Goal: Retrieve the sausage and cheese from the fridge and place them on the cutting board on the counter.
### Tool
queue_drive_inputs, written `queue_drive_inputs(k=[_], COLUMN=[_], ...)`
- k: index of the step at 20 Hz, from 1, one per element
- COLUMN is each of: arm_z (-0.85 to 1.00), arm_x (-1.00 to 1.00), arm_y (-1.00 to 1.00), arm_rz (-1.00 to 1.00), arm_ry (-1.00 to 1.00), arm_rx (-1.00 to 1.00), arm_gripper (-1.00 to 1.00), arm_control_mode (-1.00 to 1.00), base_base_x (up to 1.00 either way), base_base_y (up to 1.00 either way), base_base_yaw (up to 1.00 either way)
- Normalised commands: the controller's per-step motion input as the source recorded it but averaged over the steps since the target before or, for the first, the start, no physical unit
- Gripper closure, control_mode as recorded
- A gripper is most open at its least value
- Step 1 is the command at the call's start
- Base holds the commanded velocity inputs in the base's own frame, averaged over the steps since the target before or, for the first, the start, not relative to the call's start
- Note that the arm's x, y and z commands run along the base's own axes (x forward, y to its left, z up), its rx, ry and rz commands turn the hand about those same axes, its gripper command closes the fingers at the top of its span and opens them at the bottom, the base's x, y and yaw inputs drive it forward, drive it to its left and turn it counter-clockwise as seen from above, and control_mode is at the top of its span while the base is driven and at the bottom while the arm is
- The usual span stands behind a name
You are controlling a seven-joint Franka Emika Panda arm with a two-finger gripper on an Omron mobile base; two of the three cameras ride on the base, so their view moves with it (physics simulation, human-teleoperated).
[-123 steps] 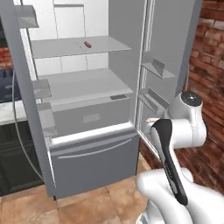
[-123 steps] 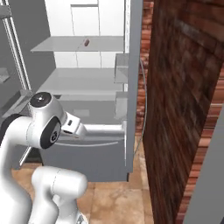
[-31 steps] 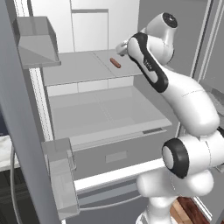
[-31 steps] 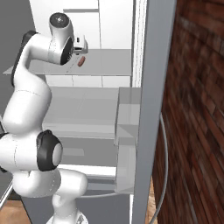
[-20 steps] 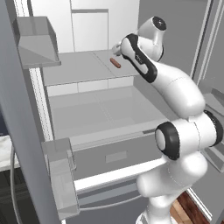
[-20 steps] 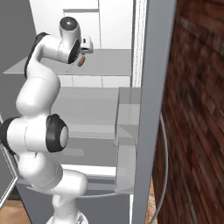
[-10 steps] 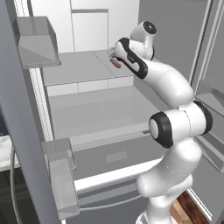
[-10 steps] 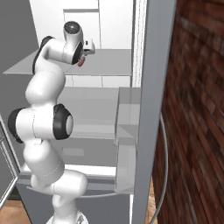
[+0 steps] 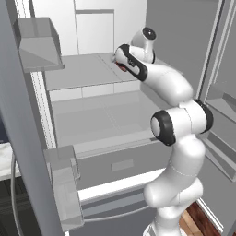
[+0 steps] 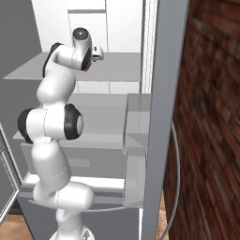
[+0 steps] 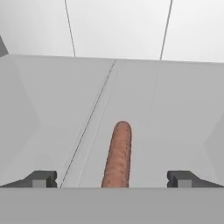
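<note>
In the left base view, a door bin (image 9: pixel 64 193) of the fridge (image 9: pixel 92 120) hung at seven o'clock on the open left door, and another bin (image 9: pixel 38 46) sat up at ten o'clock. To their right ran the grey upper shelf (image 9: pixel 78 71), with a lower shelf and the wide drawer front (image 9: pixel 115 166) beneath it. The white arm rose from five o'clock and bent over to reach the upper shelf near twelve o'clock, where a sliver of the reddish sausage (image 9: pixel 122 68) showed just under the wrist.

In the right base view, the arm stood at nine o'clock and the tool (image 10: pixel 97 51) pointed to the right over the same shelf at about eleven o'clock; a brick wall (image 10: pixel 211 122) filled the three o'clock side.

In the hand view, the left fingertip (image 11: pixel 40 179) sat at seven o'clock and the right one at five o'clock, far apart, so the tool (image 11: pixel 109 180) stood wide open and gripped nothing. The sausage (image 11: pixel 118 155) lay flat on the shelf between the two tips, touching neither, its long axis running from six o'clock toward twelve. The white back wall of the fridge rose behind it.
</note>
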Motion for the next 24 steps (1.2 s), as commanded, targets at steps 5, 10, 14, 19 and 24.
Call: queue_drive_inputs(k=[5,10,14,19,24], arm_z=[-0.10,-0.10,-0.14,-0.22,-0.30], arm_x=[0.33,0.29,0.20,0.08,0.04], arm_y=[0.00,0.00,0.00,0.00,0.03], arm_rz=[0.02,0.01,0.00,0.00,0.00], arm_ry=[0.08,0.04,0.04,0.03,0.01], arm_rx=[-0.01,-0.01,-0.01,-0.03,-0.05], arm_gripper=[-1.00,-1.00,-1.00,-1.00,-1.00], arm_control_mode=[-1.00,-1.00,-1.00,-1.00,-1.00], base_base_x=[0.00,0.00,0.00,0.00,0.00], base_base_y=[0.00,0.00,0.00,0.00,0.00], base_base_yaw=[0.00,0.00,0.00,0.00,0.00])
